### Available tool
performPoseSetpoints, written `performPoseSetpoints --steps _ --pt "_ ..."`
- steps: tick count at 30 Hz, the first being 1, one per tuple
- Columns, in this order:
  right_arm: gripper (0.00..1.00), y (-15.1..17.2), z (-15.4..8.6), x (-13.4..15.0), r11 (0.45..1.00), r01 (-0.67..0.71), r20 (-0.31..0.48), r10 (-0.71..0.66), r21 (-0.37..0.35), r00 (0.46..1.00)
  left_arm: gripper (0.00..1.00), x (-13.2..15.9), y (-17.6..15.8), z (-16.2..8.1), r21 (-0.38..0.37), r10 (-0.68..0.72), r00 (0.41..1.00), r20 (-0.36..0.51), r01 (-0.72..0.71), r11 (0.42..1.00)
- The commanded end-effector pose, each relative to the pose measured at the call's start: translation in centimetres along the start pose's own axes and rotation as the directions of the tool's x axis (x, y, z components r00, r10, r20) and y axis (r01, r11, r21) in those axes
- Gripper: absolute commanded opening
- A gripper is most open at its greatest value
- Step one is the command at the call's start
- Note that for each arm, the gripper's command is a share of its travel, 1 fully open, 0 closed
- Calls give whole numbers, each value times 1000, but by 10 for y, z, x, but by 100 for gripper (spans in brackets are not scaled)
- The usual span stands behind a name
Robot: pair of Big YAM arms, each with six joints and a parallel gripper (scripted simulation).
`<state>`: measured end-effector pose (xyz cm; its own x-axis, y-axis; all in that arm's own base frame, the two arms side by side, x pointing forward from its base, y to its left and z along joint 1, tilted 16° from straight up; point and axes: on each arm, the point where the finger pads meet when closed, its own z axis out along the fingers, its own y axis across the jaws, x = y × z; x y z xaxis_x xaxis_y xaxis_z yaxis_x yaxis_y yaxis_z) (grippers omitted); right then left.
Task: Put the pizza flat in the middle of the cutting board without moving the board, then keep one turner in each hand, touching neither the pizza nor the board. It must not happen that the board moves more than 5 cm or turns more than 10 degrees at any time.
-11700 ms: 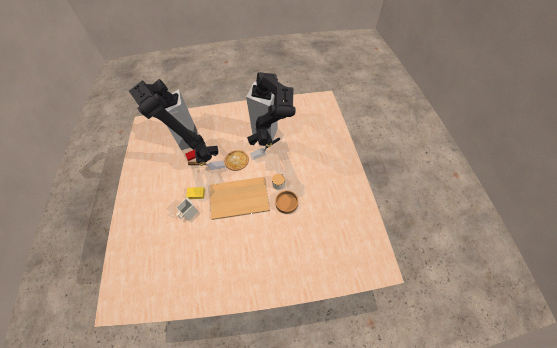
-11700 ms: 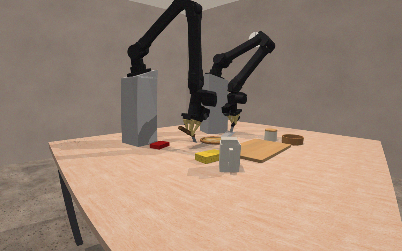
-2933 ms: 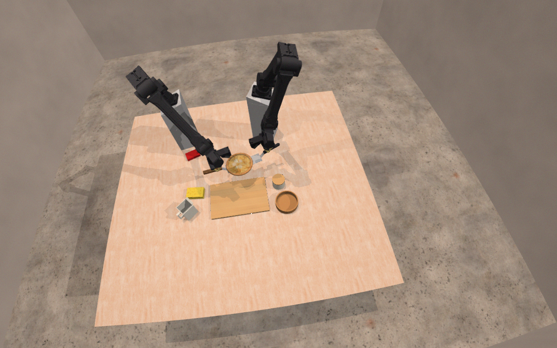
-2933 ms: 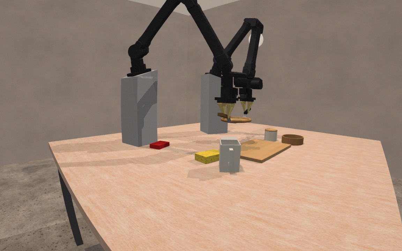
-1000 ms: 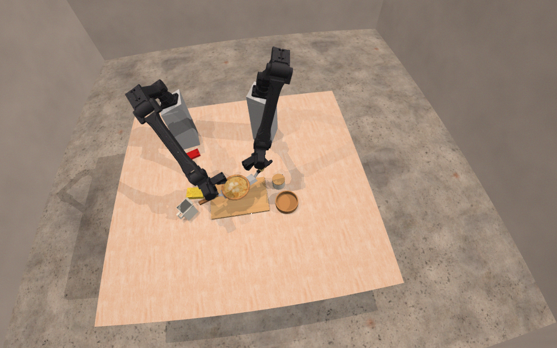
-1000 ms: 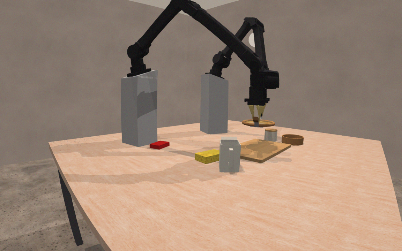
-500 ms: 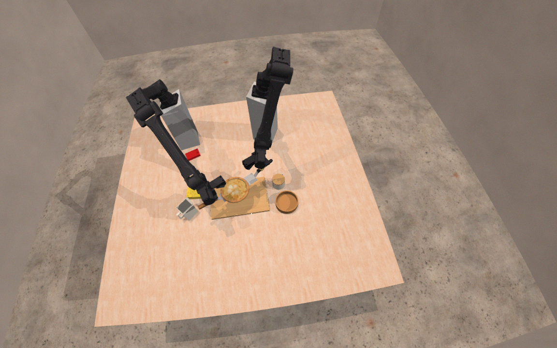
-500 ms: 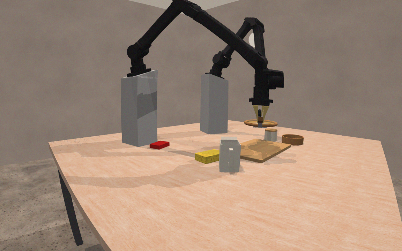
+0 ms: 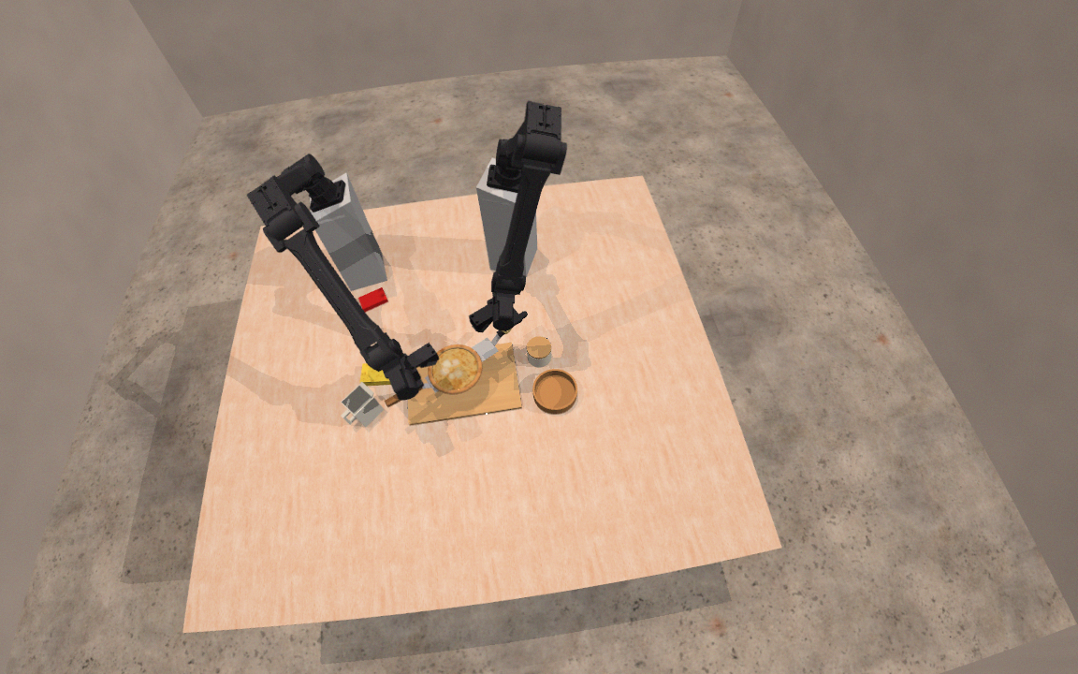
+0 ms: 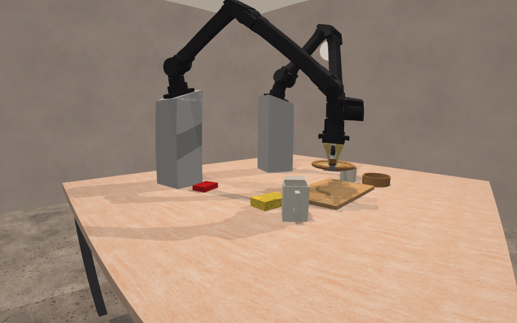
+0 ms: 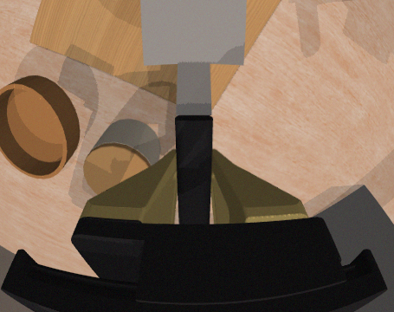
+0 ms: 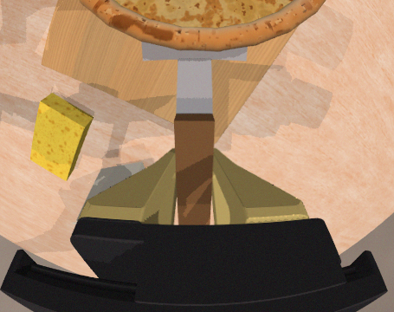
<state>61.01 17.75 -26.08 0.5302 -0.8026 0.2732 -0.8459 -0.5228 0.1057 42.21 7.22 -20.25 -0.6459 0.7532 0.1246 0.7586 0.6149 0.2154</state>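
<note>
The pizza (image 9: 455,369) (image 10: 334,165) (image 12: 201,17) rides level in the air above the back part of the wooden cutting board (image 9: 475,401) (image 10: 342,194) (image 11: 84,30) (image 12: 88,56). My right gripper (image 9: 404,381) (image 10: 332,150) (image 12: 194,157) is shut on the brown-handled turner (image 12: 194,130), whose grey blade lies under the pizza's rim. My left gripper (image 9: 497,325) (image 11: 194,158) is shut on the black-handled turner (image 11: 194,143) (image 9: 486,347). Its blade reaches toward the pizza's far side, and its tip is out of the left wrist view. In the exterior view the left gripper is hidden behind the right one.
A brown bowl (image 9: 555,391) (image 10: 376,179) (image 11: 34,126) and a grey jar (image 9: 537,348) (image 10: 348,174) (image 11: 119,160) stand beside the board. A yellow sponge (image 9: 372,374) (image 10: 266,200) (image 12: 60,136) and a grey mug (image 9: 361,406) (image 10: 295,199) flank its other side. A red block (image 9: 372,299) (image 10: 204,185) lies by a pedestal.
</note>
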Motion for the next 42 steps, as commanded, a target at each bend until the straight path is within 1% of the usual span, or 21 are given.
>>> performPoseSetpoints --steps 1,4,5,8,10,11,13,15,17,18,21,22,25,27,28,31,33,35,38,40,42 --pt "6 -26 -19 18 999 -2 -2 2 43 1000 6 -9 21 5 -37 -11 1000 24 12 999" --pt "6 -30 -26 22 998 -12 -6 12 64 1000 6 -10 21 3 -36 -11 1000 25 12 999" --pt "6 -30 -10 12 998 -5 -7 6 65 1000 6 -10 10 6 -27 8 1000 19 -7 1000" --pt "6 -27 -2 22 998 -19 -11 20 65 1000 6 5 -2 17 -7 -1 1000 2 1 1000" --pt "6 -8 13 14 999 -7 -1 7 31 1000 6 -6 16 18 -33 -8 1000 19 9 999" --pt "6 -7 15 14 1000 -7 -1 7 30 1000 6 -4 13 21 -22 -7 1000 10 7 1000" --pt "6 -12 14 17 999 -7 -3 7 32 1000 6 -6 15 22 -30 -9 1000 16 10 999" --pt "6 -29 7 5 997 10 -12 -9 70 1000 6 -12 15 18 -27 6 1000 15 -6 1000" --pt "6 -30 6 16 997 -7 -12 8 75 1000 6 -7 16 28 -22 -6 1000 10 6 1000" --pt "6 -22 10 22 999 -8 -5 9 43 1000 6 -7 16 30 -28 -7 1000 13 8 1000" --pt "6 -26 2 24 999 -13 -7 13 53 1000 6 -7 16 30 -27 -9 1000 12 9 1000" --pt "6 -25 13 6 999 6 -5 -6 40 1000 6 -9 10 30 -27 4 1000 13 -4 1000" --pt "6 -27 23 21 998 -17 -11 18 66 1000 6 -5 12 40 -27 -7 1000 11 7 1000" --pt "6 -12 35 16 999 -7 -6 7 39 1000 6 5 -3 46 -6 -1 1000 -4 1 1000" --pt "6 -5 40 14 1000 -5 -5 5 30 1000 6 -3 11 46 -20 -6 1000 3 7 1000" --pt "6 -17 36 20 999 -9 -10 9 41 1000 6 -10 11 46 -33 4 1000 15 -4 999" --pt "6 -26 35 8 998 5 -15 -4 67 1000 6 -8 15 44 -22 -1 1000 5 1 1000" --pt "6 -27 35 13 998 0 -15 1 67 1000 6 -5 13 56 -23 -6 1000 5 6 1000" --pt "6 -24 28 17 999 -1 -12 1 52 1000 6 -5 13 55 -23 -8 1000 4 8 1000" --pt "6 -18 45 20 999 -5 -9 5 34 1000 6 -12 8 58 -28 10 1000 11 -10 1000" --pt "6 -24 49 23 998 -12 -16 13 60 1000 6 -4 10 65 -24 -7 1000 3 7 1000"
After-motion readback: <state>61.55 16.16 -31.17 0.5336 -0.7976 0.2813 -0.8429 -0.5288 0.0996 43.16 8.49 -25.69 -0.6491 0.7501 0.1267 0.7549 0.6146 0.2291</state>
